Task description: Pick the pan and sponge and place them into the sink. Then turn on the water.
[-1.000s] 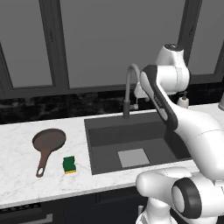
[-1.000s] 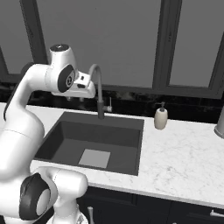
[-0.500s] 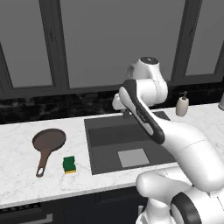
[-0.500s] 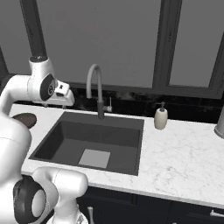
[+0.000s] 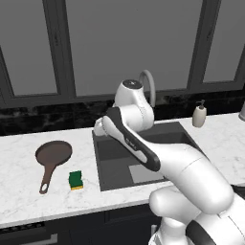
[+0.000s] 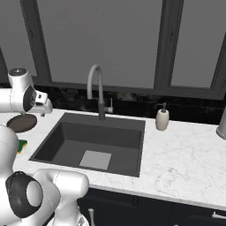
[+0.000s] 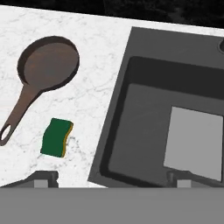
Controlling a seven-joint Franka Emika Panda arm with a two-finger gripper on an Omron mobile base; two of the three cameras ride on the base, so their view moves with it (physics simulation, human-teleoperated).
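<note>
Pan (image 7: 49,62) & sponge (image 7: 56,138) beside sink (image 7: 114,109), on counter (image 7: 94,48)

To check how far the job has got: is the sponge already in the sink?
No. The sponge lies on the white counter, beside the pan and outside the sink.

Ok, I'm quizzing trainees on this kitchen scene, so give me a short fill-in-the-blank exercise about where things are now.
1. The pan and the sponge lie on the ____, not in the sink.
2. The sponge's top is ____.
3. The soap dispenser stands to the ____ of the faucet in the right base view.

Missing words: counter; green; right
</note>
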